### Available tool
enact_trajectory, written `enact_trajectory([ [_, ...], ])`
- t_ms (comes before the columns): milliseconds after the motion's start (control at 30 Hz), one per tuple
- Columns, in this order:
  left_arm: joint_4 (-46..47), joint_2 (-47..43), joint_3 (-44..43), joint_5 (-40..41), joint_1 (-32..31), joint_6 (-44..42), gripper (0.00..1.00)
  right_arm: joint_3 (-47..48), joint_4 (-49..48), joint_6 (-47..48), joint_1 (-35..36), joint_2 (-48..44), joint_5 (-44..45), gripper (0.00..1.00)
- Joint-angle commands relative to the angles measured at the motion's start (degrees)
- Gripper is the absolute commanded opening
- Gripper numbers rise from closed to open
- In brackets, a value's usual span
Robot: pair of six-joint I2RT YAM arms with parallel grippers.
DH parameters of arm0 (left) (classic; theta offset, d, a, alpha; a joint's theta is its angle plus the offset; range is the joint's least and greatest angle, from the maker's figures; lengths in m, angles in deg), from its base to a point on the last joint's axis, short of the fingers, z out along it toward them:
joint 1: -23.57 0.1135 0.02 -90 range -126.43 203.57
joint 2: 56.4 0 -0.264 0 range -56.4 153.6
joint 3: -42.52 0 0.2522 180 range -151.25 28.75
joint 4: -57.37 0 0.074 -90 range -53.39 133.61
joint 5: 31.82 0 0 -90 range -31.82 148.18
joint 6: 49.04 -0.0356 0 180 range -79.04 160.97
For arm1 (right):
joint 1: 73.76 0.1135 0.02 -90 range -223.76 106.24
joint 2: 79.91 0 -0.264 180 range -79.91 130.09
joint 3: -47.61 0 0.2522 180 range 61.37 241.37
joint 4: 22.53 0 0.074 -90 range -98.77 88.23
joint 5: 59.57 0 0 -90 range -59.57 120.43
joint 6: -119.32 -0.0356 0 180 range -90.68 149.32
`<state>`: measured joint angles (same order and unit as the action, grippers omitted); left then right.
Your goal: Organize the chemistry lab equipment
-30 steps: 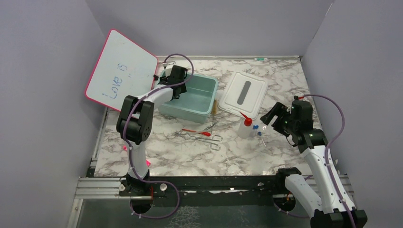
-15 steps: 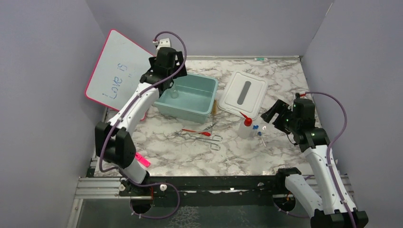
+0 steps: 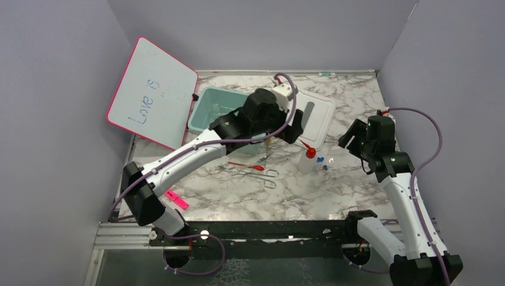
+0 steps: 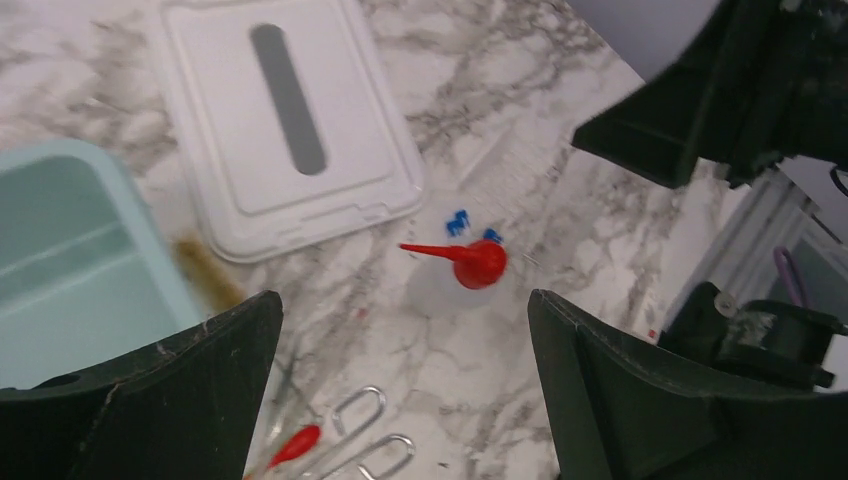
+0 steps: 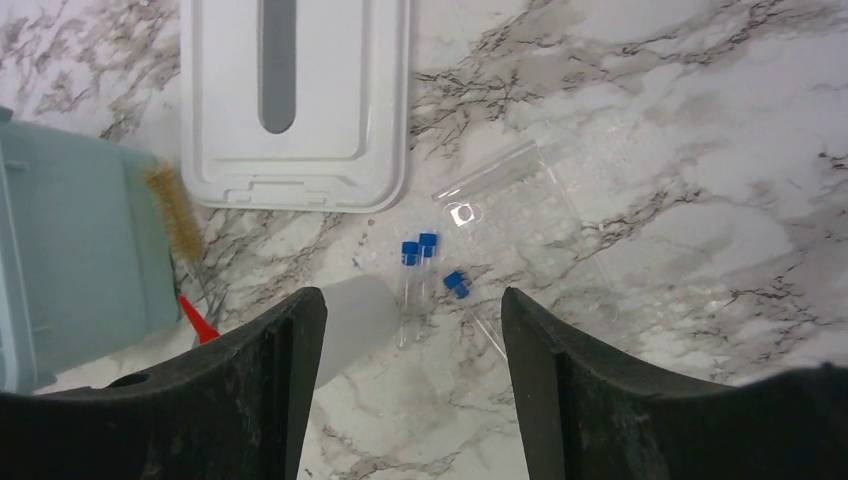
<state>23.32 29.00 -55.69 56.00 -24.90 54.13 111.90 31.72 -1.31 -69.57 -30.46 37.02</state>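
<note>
While the teal plastic bin (image 3: 201, 119) sits at the far left of the marble-patterned table (image 3: 333, 196), most of the kit lies loose to its right, so the sorting looks barely begun. Near the middle lie the thin red-handled tool (image 3: 245, 165) and the metal scissor-like tongs (image 3: 256, 173), both flat, hard and shiny, and awkward to get under. Just right of them the left gripper (image 4: 400, 300) hangs behind and to the left of the clear squeeze bottle (image 4: 440, 290), jaws spread wide with nothing between them. I judge the bottle to be its target. That body looks soft, so a gentle pinch low down, clear of the red pointed nozzle, should serve best. Further right, three slim clear vials with blue caps (image 5: 410, 255) lie beside the bottle. Smooth and round, they may roll on the slick top. The right gripper (image 5: 410, 300) hovers to the right of them and further back, jaws apart and empty.
</note>
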Motion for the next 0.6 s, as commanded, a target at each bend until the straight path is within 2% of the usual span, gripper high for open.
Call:
enact_trajectory([
  [0,-5.2,5.8,-2.9,5.0,-6.3,13.1,0.95,-0.3,1.5,-1.7,0.2,0.6,5.8,0.69],
  [67,-5.4,7.7,-2.1,4.0,-8.2,20.1,0.95,-2.1,0.5,-3.1,0.2,0.1,4.4,0.71],
  [167,-6.1,11.7,-2.3,9.5,-12.2,24.8,0.96,-4.6,-0.7,-5.1,0.2,0.1,2.6,0.75],
  [333,-5.8,16.2,-2.8,15.1,-12.9,34.7,0.98,-7.6,-1.0,-7.7,0.2,0.2,1.0,0.78],
  [567,-3.4,22.7,-8.4,16.2,-14.4,35.9,0.99,-11.6,-2.8,-9.5,0.2,-0.6,0.5,0.78],
])
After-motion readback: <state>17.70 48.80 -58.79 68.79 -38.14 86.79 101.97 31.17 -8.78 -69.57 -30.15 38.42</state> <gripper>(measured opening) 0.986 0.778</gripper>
